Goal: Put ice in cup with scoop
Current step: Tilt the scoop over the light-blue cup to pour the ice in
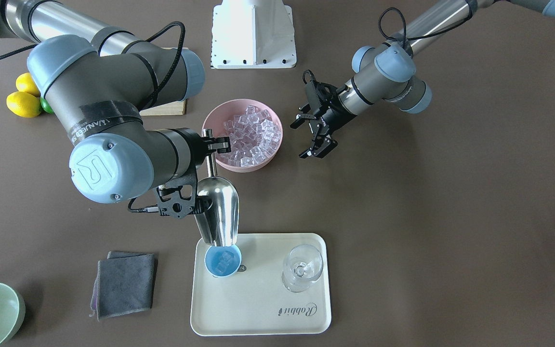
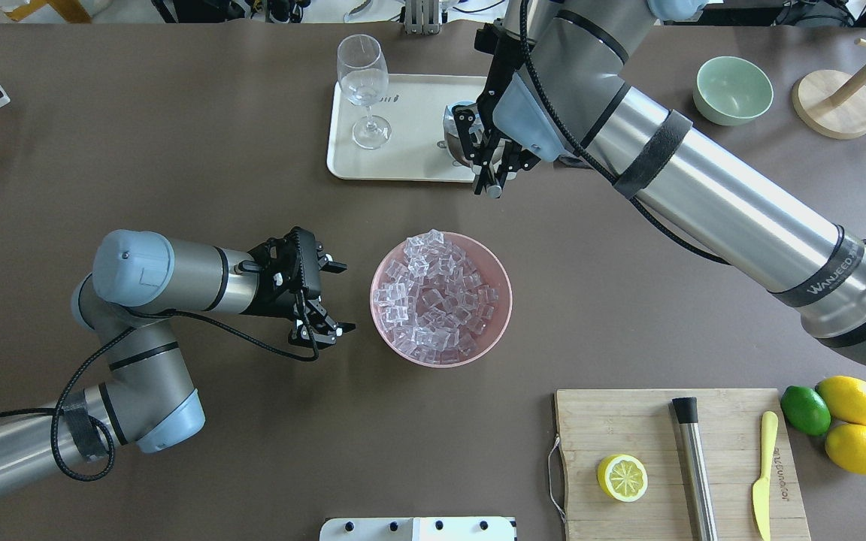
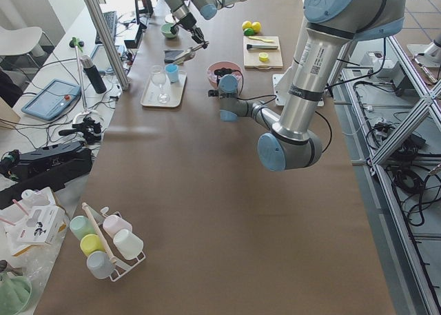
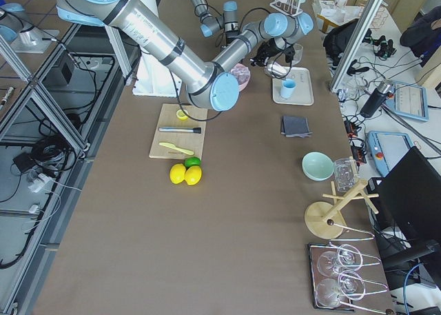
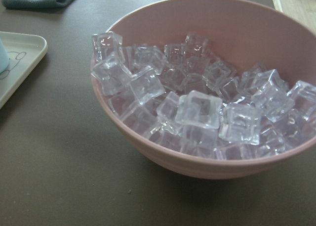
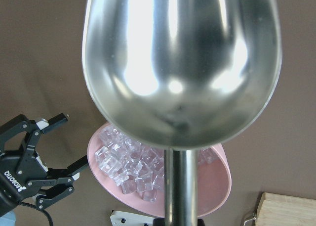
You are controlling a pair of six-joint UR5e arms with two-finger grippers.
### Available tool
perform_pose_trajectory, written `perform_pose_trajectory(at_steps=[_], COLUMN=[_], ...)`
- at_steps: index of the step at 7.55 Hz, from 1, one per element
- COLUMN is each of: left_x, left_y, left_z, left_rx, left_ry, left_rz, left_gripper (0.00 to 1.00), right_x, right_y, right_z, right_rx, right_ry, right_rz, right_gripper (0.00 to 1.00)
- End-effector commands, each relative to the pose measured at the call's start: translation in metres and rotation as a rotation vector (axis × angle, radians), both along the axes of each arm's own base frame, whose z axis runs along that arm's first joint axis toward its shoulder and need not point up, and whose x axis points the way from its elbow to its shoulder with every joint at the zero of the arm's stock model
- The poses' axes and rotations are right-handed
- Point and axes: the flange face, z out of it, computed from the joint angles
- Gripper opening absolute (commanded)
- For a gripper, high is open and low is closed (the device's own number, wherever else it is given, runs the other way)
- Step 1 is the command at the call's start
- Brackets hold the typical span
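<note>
Evidently this is the pouring step. The right gripper (image 1: 211, 143) has its fingers clamped narrow on the thin handle of the scoop (image 1: 218, 207), gripping near the handle's far end, just off the rim of the pink bowl (image 1: 242, 101). Holding it that far back lets the wrist tip the steel bowl steeply, mouth down. The lip hangs directly over the cup (image 1: 222, 260), which stands on the tray (image 1: 258, 308), well apart from the pink bowl on the operators' side. A few cubes of ice (image 1: 225, 260) already lie in the cup. The right wrist view shows only bare shiny steel, so I judge the load mostly delivered, though I cannot tell whether a cube clings inside. A stemmed glass (image 1: 302, 267) shares the tray, clear of the scoop.

The left gripper (image 2: 344, 297) hangs just beside the pink bowl on the robot's left, fingers spread wide, touching nothing and holding nothing. It looks parked out of the pour's way while remaining close to the main ice supply (image 5: 197, 112) heaped in that bowl.
</note>
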Motion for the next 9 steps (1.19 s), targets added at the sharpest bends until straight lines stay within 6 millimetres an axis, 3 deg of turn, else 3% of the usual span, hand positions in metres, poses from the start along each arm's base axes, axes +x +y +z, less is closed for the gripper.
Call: perform_pose_trajectory(at_steps=[1,4,6,8,9], left_x=[0.0,-0.002,-0.003,-0.003,-0.003], left_y=[0.0,-0.002,-0.004,-0.004,-0.004], left_z=[0.0,-0.001,-0.001,-0.002,-0.002], left_rx=[0.0,0.001,0.0,0.002,0.002], left_ry=[0.0,0.001,0.0,0.003,0.003], left_rz=[0.0,-0.005,-0.008,-0.008,-0.008], left_gripper=[0.98,0.98,0.98,0.98,0.98], right_x=[0.0,0.029,0.073,0.113,0.119], right_y=[0.0,0.027,0.067,0.073,0.071], right_z=[0.001,-0.021,-0.004,0.018,0.028], right_rx=[-0.002,0.128,0.274,0.303,0.319], right_ry=[0.001,-0.004,0.014,0.039,0.07], right_rz=[0.0,0.016,0.042,0.088,0.098], right_gripper=[0.0,0.0,0.0,0.0,0.0])
